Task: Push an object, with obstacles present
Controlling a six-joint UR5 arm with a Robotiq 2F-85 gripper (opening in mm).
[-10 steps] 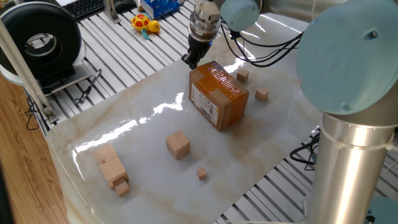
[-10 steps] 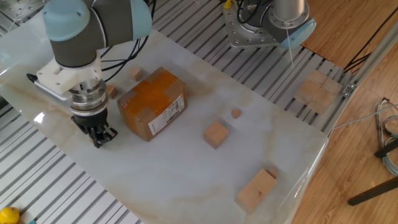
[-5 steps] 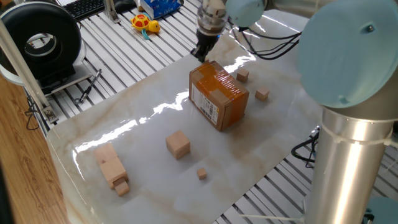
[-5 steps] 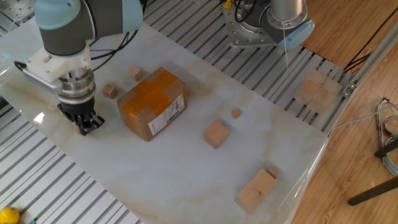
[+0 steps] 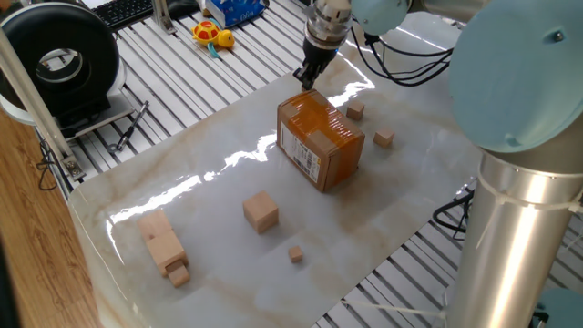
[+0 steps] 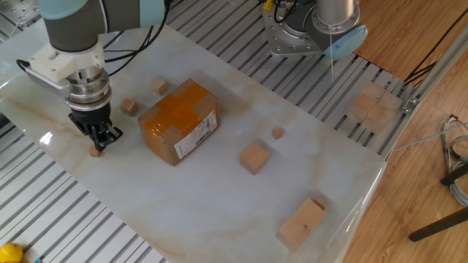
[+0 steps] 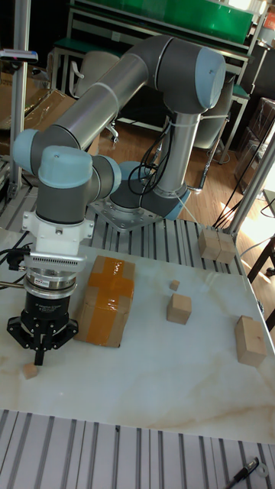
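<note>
The end effector [image 6: 100, 138] hangs low over the table [image 6: 219, 212], fingers pressed together, pinching nothing; the tiny cube [image 6: 95, 152] lies just beside its tip; the cardboard box [image 6: 178, 120] sits near, to one side.

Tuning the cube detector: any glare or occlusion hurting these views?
One fixed view: bright window glare streaks across the marble table left of the cardboard box, with more behind it by the gripper. The other fixed view: even light, only a small glint at the left edge; tiny cube sharp. Tall fixed view: dim background, the gripper blocks part of the table's left side.
</note>
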